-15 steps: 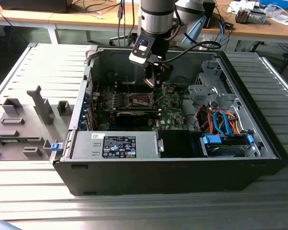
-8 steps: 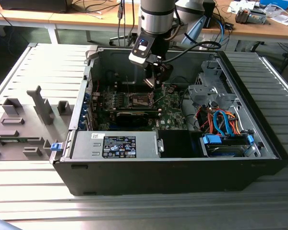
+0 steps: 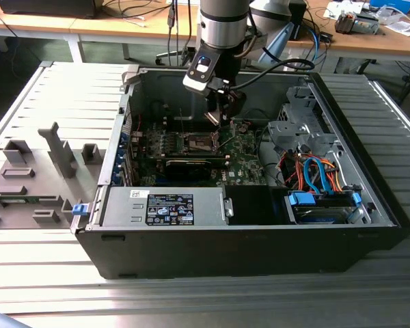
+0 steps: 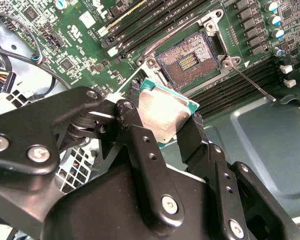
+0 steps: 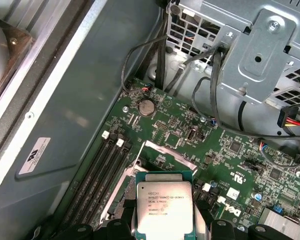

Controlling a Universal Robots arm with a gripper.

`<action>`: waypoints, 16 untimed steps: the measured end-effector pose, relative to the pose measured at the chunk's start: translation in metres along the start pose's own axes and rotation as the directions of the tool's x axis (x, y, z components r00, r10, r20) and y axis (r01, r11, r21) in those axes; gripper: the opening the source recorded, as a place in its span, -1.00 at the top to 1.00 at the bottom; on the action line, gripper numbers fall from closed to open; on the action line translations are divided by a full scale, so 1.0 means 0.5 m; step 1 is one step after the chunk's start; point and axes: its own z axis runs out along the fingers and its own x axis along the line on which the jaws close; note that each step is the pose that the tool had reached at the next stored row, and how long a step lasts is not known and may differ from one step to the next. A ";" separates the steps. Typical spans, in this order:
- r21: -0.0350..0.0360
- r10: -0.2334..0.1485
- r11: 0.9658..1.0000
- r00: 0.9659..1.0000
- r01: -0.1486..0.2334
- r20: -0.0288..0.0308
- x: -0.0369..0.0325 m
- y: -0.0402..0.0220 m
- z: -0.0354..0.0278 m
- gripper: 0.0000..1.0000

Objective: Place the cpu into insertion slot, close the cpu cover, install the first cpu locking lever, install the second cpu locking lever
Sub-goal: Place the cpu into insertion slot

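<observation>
1. In the exterior view the gripper [image 3: 223, 117] hangs down inside the open computer case [image 3: 260, 246], close above the green board [image 3: 249, 160]. As this view shows it, the gripper is at about 1 o'clock from the insertion slot [image 3: 199, 142], near it but not over it. The power supply [image 3: 165, 207] lies at about 7 o'clock from the slot and the drive cage [image 3: 297, 130] at 3 o'clock. I judge the arm comes from above because the case walls leave no other way in.

2. In the second wrist view the two black fingers [image 4: 131, 125] are clamped on the cpu [image 4: 162, 112]. They press on two opposite edges, probably so that the underside is not touched. The slot is bare with its contacts showing. A thin locking lever [image 4: 253, 84] is swung out beside it, so the socket looks ready.

3. In the first wrist view the chip is in the air above the board, silver top toward the camera, not seated. Just beyond it is a silver frame, perhaps the cpu cover [image 5: 170, 152]; I cannot tell if it is lifted.
</observation>
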 end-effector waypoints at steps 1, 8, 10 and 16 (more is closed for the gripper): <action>0.000 0.002 1.000 1.000 -0.002 0.000 0.000 0.000 0.000 -0.08; 0.000 0.014 1.000 1.000 -0.014 0.001 0.000 0.000 0.000 -0.08; 0.000 0.017 1.000 1.000 -0.017 0.002 0.000 0.000 0.000 -0.08; 0.000 0.028 1.000 1.000 -0.028 0.003 0.000 0.000 0.000 -0.08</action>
